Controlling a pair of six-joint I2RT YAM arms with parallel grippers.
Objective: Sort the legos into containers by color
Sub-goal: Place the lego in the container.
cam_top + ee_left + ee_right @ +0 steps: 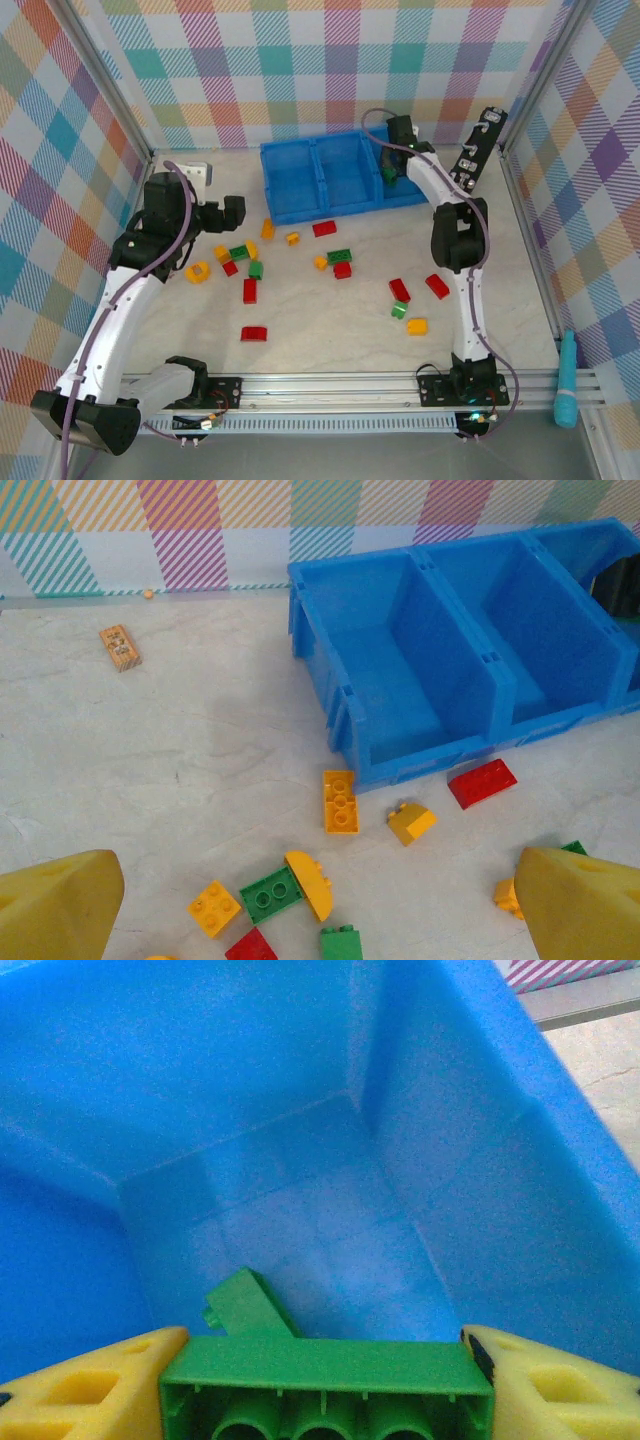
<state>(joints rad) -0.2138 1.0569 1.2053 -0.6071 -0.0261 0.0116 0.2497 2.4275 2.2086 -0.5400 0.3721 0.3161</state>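
Observation:
The blue three-compartment bin (300, 212) stands at the back centre. My right gripper (392, 170) hangs over its right compartment, shut on a long green brick (325, 1380) held end to end between the yellow fingers. A smaller green brick (245, 1305) lies on that compartment's floor. My left gripper (240, 212) hovers wide open above the left cluster of legos, holding nothing. Below it lie a yellow brick (340, 802), a red brick (482, 783) and a green brick (270, 894), just in front of the bin (420, 765). More red, green and yellow bricks (400, 290) are scattered mid-table.
A small tan block (119, 647) lies near the back wall on the left. A teal tool (567, 380) rests outside the right frame rail. A black fixture (480, 140) leans in the back right corner. The left and middle compartments hold nothing.

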